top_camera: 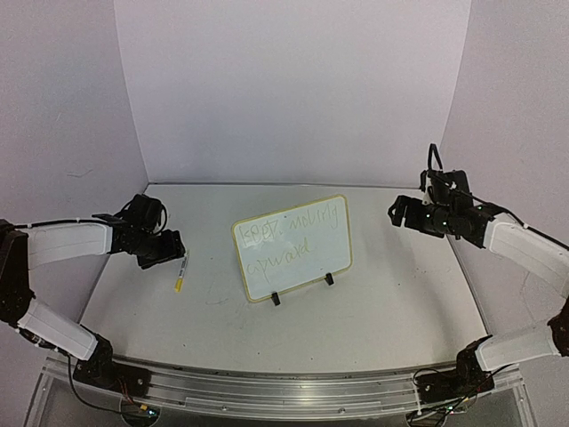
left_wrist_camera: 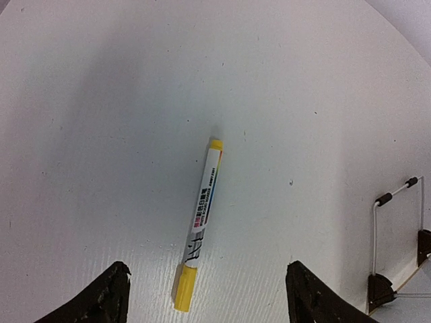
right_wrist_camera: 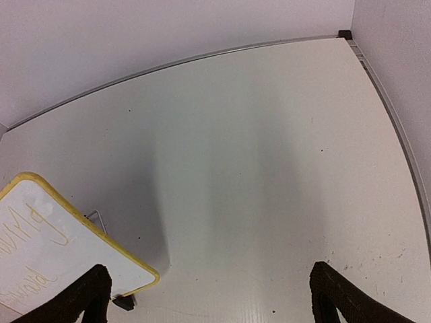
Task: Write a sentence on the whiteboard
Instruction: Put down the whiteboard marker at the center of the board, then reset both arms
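Observation:
The whiteboard [top_camera: 307, 262] stands propped on two black clip feet at the table's middle, with a pale yellow rim. The sentence [top_camera: 289, 233] runs across it in two faint yellow-green lines. A yellow-capped marker [left_wrist_camera: 201, 225] lies flat on the table, loose between the spread fingers of my left gripper [left_wrist_camera: 209, 303], which is open. From above, the marker [top_camera: 181, 272] rests just right of the left gripper [top_camera: 171, 249], left of the board. My right gripper [right_wrist_camera: 212, 299] is open and holds nothing, hovering right of the board's corner [right_wrist_camera: 40, 235].
The board's wire stand [left_wrist_camera: 396, 222] shows at the right edge of the left wrist view. Purple walls enclose the table on three sides. A metal rail [top_camera: 284, 391] runs along the near edge between the arm bases.

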